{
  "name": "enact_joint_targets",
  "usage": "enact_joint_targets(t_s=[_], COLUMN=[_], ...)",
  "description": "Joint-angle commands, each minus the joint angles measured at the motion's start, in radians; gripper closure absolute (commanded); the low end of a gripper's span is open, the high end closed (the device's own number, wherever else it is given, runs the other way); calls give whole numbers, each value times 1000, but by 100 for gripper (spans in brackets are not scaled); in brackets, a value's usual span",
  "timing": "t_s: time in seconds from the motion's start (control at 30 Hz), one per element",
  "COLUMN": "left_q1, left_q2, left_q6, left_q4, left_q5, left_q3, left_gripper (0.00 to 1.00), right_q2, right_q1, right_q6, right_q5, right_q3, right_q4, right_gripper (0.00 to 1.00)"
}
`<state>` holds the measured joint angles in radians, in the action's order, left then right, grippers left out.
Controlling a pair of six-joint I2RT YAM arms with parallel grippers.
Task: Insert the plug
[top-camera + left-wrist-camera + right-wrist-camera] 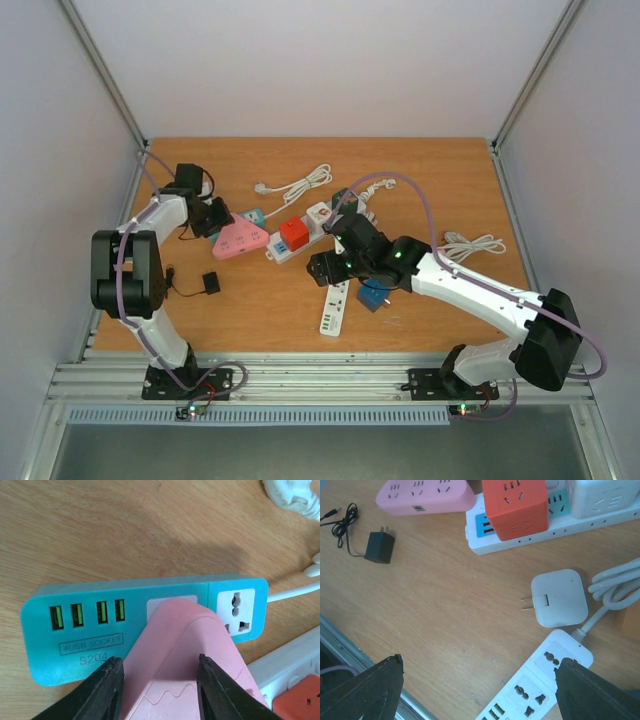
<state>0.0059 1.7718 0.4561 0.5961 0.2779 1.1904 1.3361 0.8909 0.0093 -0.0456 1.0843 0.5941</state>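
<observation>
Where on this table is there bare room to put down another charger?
Bare wood runs along the far edge of the table, behind the coiled white cable. Another open patch lies near the front, between the black adapter and the long white strip. The middle is crowded with the pink strip and red cube.

your plug (185, 650): pink, triangular | pose: overlapping the teal strip (75, 635), tip at its middle panel | strip: flat, USB ports uncovered
</observation>
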Motion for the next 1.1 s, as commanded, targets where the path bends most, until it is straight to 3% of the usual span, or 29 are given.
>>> enact_joint_targets(t_s=[0.0, 0.3, 0.43, 0.67, 0.8, 1.07], left_q1=[-1, -41, -64, -86, -87, -88], left_q2=[72, 66, -23, -217, -312, -521], left_q6=[-4, 9, 21, 43, 44, 10], left_q4=[36, 6, 19, 44, 60, 69], left_q5=[-120, -149, -140, -103, -51, 82], left_q3=[-69, -110, -89, -41, -37, -110], left_gripper=[59, 65, 60, 42, 39, 35], right_q2=[29, 31, -18, -40, -54, 30], right_q1=[-3, -32, -57, -85, -95, -107], right_q6=[58, 148, 150, 157, 163, 18], right_q5=[-2, 116, 231, 397, 441, 278], right_q3=[-19, -52, -95, -136, -165, -155], right_q4=[-56, -17, 6, 119, 174, 233], right_gripper=[16, 16, 13, 5, 1, 1])
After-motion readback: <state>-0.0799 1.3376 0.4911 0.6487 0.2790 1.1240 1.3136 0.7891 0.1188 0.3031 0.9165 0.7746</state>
